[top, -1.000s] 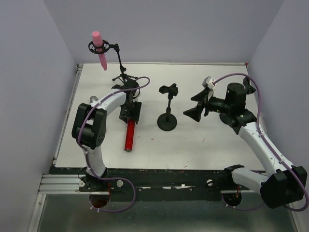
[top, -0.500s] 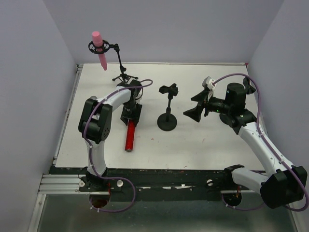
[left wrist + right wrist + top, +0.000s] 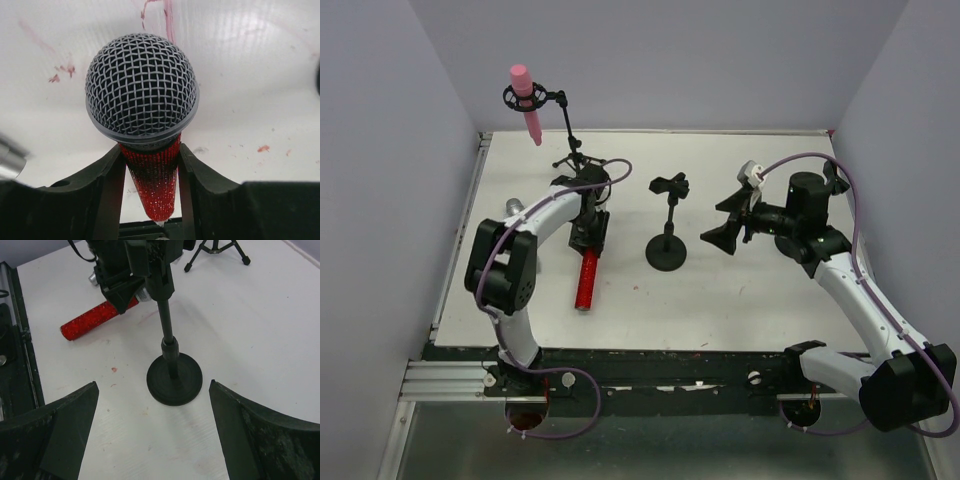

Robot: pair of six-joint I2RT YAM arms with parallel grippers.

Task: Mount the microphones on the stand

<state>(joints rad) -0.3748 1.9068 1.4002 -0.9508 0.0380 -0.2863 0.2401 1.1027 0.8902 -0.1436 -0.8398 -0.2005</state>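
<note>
Down toward the left half of the counter (image 3: 750, 300), the left tool (image 3: 588, 232) is closed on the red microphone (image 3: 587, 278). Its two fingers (image 3: 110, 185) press the glittered body from both sides just under the silver mesh head. The handle runs out from the tool toward the near edge, with a strip of bare counter between its tail and that edge. Whether the head end is lifted off the surface I cannot tell.

Just right of it, near the middle, stands the round-base stand (image 3: 667, 250), upright, with its clip (image 3: 669, 184) on top holding nothing. The right tool (image 3: 720, 220) hangs right of that stand with its jaws spread wide, nothing in them, and open space between fingers and post.

At the far left corner the tripod stand (image 3: 575, 150) carries the pink microphone (image 3: 526, 100) in its ring mount, out over the far edge. A silver-grey end (image 3: 512, 206) shows beside the left arm, near the left edge.
</note>
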